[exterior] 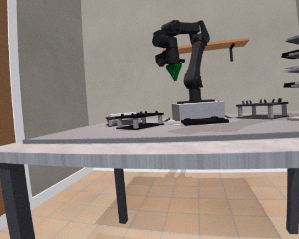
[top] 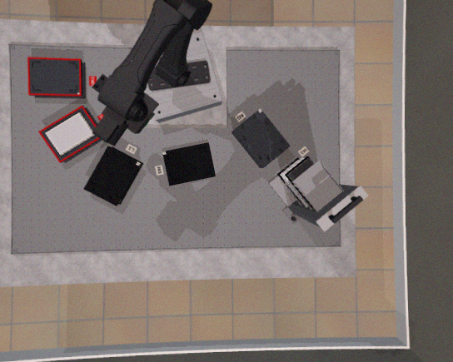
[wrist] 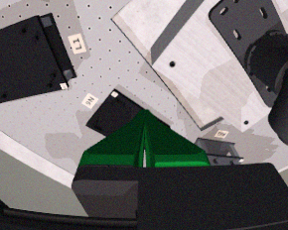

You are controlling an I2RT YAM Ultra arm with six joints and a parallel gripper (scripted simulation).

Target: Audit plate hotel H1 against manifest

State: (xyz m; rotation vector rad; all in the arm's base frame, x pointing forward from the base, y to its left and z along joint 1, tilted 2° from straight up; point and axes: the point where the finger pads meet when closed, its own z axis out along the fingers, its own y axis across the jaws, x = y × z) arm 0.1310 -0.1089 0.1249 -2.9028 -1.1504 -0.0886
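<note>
My gripper (exterior: 174,76) (wrist: 144,116) has green fingers pressed together with nothing between them. It hangs high above the table, over the left part of the board, and the arm hides it in the top view. The plate hotel H1 (top: 318,185) (exterior: 295,55) stands at the right of the board, and the plates on its shelves are too small to read. A white plate (top: 70,133) (exterior: 120,114) lies in the nearer red-framed quarantine nest. The other red-framed quarantine nest (top: 54,76) holds no plate. The landing nest L1 (top: 114,176) (wrist: 28,58) is dark and bare.
The recovery nest N6 (top: 189,164) (wrist: 114,115) lies mid-board. The regrip nest RG (top: 261,139) (exterior: 262,107) stands between it and the hotel. The arm's base block (exterior: 198,110) (wrist: 199,58) sits at the back. A wooden wall shelf (exterior: 221,44) hangs behind the arm.
</note>
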